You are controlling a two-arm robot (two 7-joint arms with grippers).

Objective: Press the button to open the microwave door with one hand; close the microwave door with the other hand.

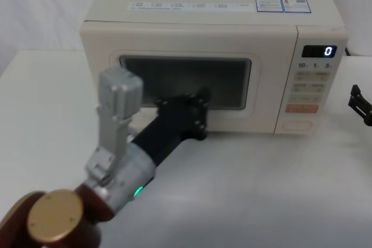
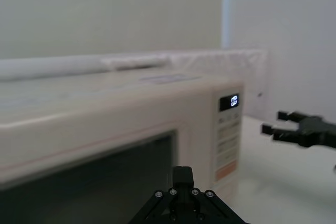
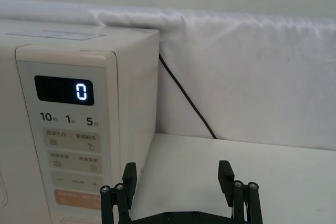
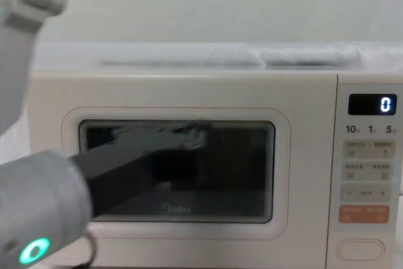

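Note:
The microwave door (image 1: 174, 42) is flush with the cream oven body, its dark window facing me. My left gripper (image 1: 203, 100), on a silver wrist with a green ring, rests its shut black tip against the window's lower right part; the left wrist view shows that tip (image 2: 182, 174) right at the glass of the door (image 2: 79, 135). The button (image 1: 297, 125), a blank cream oblong, sits at the bottom of the control panel, also in the chest view (image 4: 360, 249). My right gripper (image 1: 360, 103) hangs open to the right of the oven, clear of the panel, nothing between its fingers (image 3: 226, 174).
An orange key (image 1: 302, 108) and small printed keys sit above the button, under a display reading 0 (image 1: 328, 51). A black cable (image 3: 184, 90) runs down behind the oven's right side. White table surface lies in front and to the right.

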